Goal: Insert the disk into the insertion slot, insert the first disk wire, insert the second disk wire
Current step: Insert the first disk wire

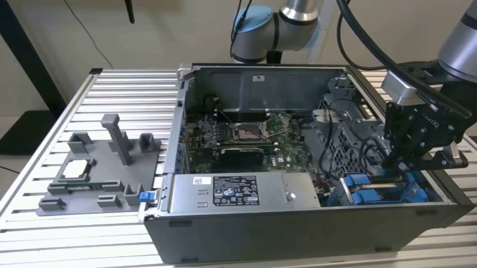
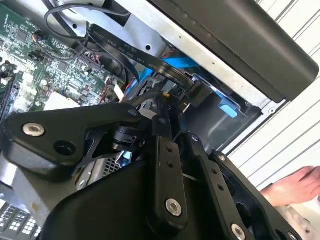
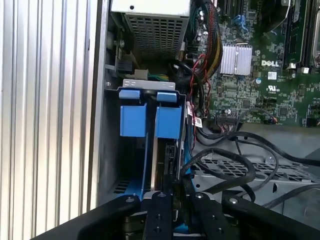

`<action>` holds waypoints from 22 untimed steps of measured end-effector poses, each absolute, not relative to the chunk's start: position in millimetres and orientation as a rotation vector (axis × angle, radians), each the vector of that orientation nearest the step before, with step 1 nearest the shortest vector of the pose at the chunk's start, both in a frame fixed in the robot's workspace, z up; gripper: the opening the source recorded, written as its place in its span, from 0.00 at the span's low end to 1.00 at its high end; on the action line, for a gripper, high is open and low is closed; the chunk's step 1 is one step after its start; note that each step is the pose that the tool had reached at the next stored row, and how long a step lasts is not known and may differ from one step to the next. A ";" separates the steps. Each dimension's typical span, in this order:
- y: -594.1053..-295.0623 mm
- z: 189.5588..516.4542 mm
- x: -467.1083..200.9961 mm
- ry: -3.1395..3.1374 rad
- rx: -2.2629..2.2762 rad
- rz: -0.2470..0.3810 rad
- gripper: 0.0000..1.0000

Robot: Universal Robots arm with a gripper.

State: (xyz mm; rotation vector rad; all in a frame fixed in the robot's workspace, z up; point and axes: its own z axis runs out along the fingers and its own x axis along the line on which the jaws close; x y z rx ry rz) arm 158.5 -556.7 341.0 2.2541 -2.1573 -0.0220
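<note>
My gripper (image 3: 175, 194) hangs low inside the open computer case (image 1: 298, 234), directly over the drive cage at the exterior view's right. Its jaws are clenched. In both wrist views something dark sits there which I cannot separate from the gripper's own black links.

The disk (image 3: 167, 120) I judge to be seated in the insertion slot (image 3: 150, 84). It stands on its edge, with its bright blue carrier just beside a second blue carrier (image 3: 132, 117). Its length runs from the blue tabs straight toward the gripper, so the near end of the disk lies just under the gripper, very close to it.

In the second wrist view a flat black wire (image 2: 120, 46) bends down toward this same place, but where its plug ends is hidden from me. Other black cables (image 3: 227, 160) lie over the grey cage beside the disk. A person's hand (image 2: 295, 187) rests outside the case.
</note>
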 end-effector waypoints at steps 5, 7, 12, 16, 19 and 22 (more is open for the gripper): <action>-556.6 340.4 159.5 -2.155 2.256 -0.022 0.00; -556.6 340.6 159.4 -2.160 2.252 -0.022 0.00; -556.6 341.3 158.7 -2.177 2.237 -0.021 0.00; -556.8 341.5 158.6 -2.198 2.216 -0.020 0.00; -557.7 341.5 158.6 -2.209 2.205 -0.020 0.00; -559.0 341.5 158.6 -2.216 2.199 -0.020 0.00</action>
